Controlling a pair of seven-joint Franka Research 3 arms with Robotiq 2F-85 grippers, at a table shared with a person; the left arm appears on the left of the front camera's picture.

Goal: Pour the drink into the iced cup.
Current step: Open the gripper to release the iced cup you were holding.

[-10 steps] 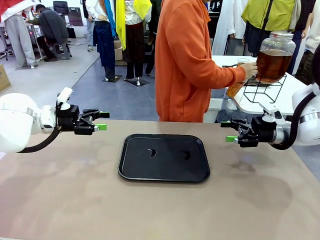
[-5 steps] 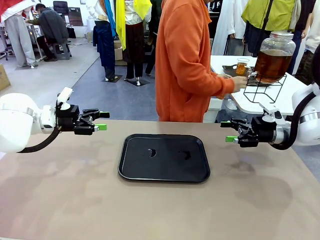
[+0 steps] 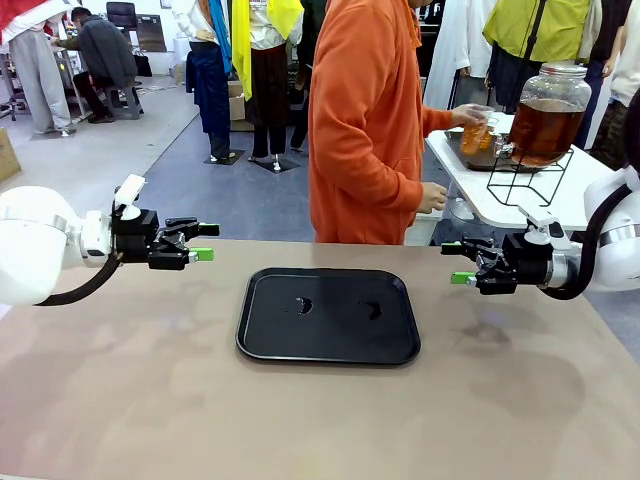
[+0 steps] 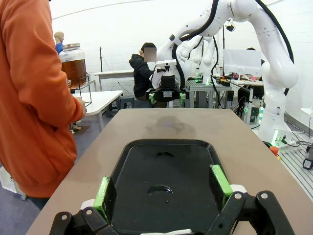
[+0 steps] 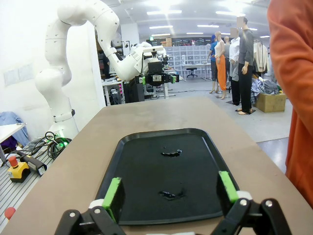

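Left claw: the left claw (image 3: pixel 203 242) hung above the brown table (image 3: pixel 120 380) at about 9 o'clock of the tray, jaws wide apart and holding nothing; in its own wrist view the green pads (image 4: pixel 102 190) stood spread either side of the tray's near end.
Right claw: the right claw (image 3: pixel 459 263) hung at about 3 o'clock of the tray, jaws wide and empty, pointing toward the tray; its green pads (image 5: pixel 111 191) were likewise spread.
Tray: a black rounded-rectangular plastic tray (image 3: pixel 265 340) lay flat at the middle of the table, with two small dark wet smears on its floor.
Drink: the amber-brown drink filled a big round glass dispenser jar (image 3: pixel 548 115) on a black wire stand (image 3: pixel 525 180), on a white side table (image 3: pixel 500 205) at about 1 o'clock, well apart from both claws.
Cup: a clear cup (image 3: pixel 474 130) holding amber liquid was in the person's raised hand (image 3: pixel 462 116), just beside the jar.
Person: a person in an orange hooded top (image 3: pixel 365 120) stood at 12 o'clock, turned toward the jar.
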